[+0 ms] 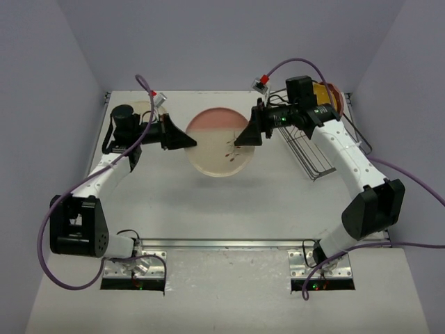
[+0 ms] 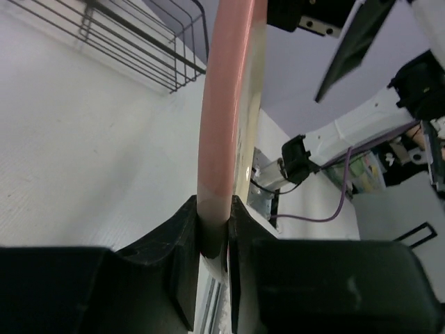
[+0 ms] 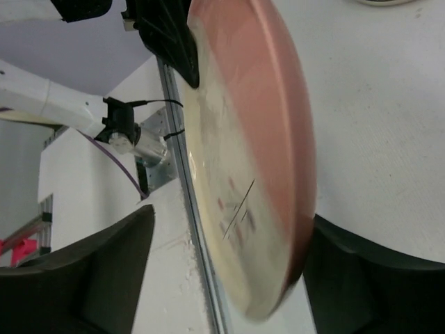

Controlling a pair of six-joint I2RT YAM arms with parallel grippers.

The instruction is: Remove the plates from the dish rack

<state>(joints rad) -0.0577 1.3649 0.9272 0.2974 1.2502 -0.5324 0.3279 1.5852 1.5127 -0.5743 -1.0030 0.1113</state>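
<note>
Two wrist views give us what the overhead view hides, the left claw [image 2: 214, 229] pinched onto the cream-and-pink plate's [image 2: 226, 104] rim and the right claw [image 3: 233, 278] gaping wide either side of it, whereas overhead we see that plate mid-frame over the counter [image 1: 208, 209] and, upper right, the dish rack [image 1: 314, 157] holding a yellow-orange plate [image 1: 324, 92].

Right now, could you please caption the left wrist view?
Left claw shut on the rim of a pink-and-cream plate, wire dish rack beyond.
</note>
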